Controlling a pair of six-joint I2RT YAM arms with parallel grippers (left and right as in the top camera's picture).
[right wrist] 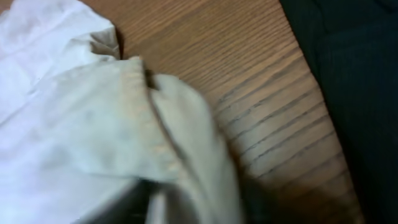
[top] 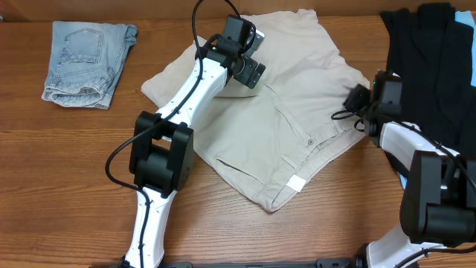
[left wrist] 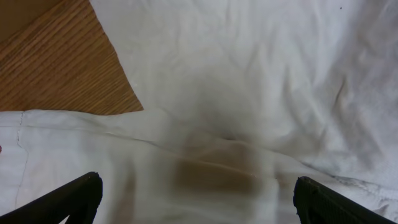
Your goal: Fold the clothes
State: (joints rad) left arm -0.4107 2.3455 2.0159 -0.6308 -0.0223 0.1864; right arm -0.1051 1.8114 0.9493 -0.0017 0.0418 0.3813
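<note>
The clothes, large pale beige shorts [top: 282,119], lie spread across the middle of the table with a small white label [top: 297,183] at the near hem. My left gripper [top: 259,58] hovers over their far part. In the left wrist view its fingers [left wrist: 74,196] stand wide apart above the beige cloth [left wrist: 249,74], holding nothing. My right gripper [top: 354,100] sits at the shorts' right edge by the waistband. In the right wrist view the folded waistband edge [right wrist: 143,124] runs down between blurred dark fingers [right wrist: 124,208], and the grip cannot be made out.
Faded light-blue denim shorts [top: 85,59] lie folded at the far left. Black garments [top: 435,67] are piled at the far right, close beside the right arm and also dark in the right wrist view [right wrist: 354,93]. Bare wood [right wrist: 249,74] separates them from the beige cloth.
</note>
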